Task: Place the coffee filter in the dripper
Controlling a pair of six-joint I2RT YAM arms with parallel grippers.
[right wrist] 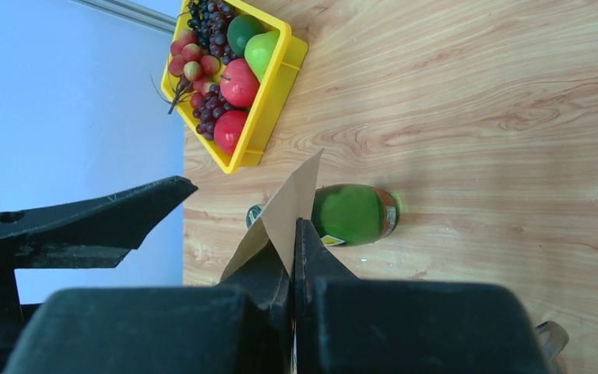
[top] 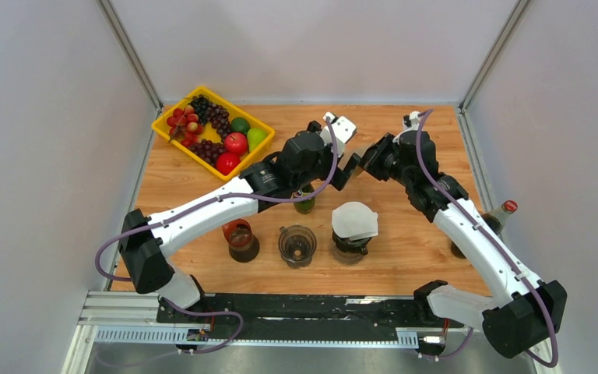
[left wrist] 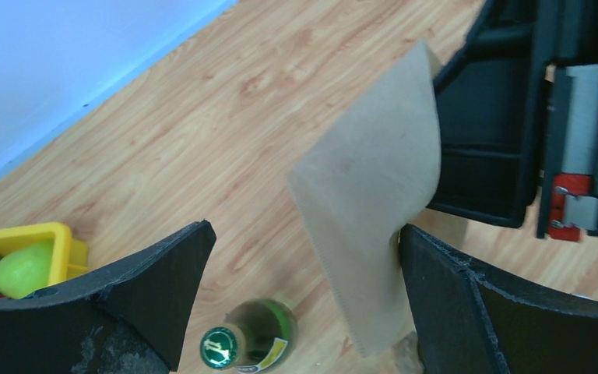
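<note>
**While the dripper (top: 297,245) waits, I hold paper aloft**

My right pincer (right wrist: 294,234) is clenched on the edge of the coffee filter (left wrist: 374,195), raised just beyond the green bottle (left wrist: 249,343), so the paper hangs free; my left pincer (left wrist: 304,234), released, brackets it, likely for a handover; the dripper sits nearer me than that bottle.

Hidden parts
Green bottle (top: 304,204) mostly under left arm (top: 202,212); red-capped bottle (top: 504,210) half behind right arm (top: 479,238); lower end of coffee filter (right wrist: 292,204) buried between right jaws.
</note>
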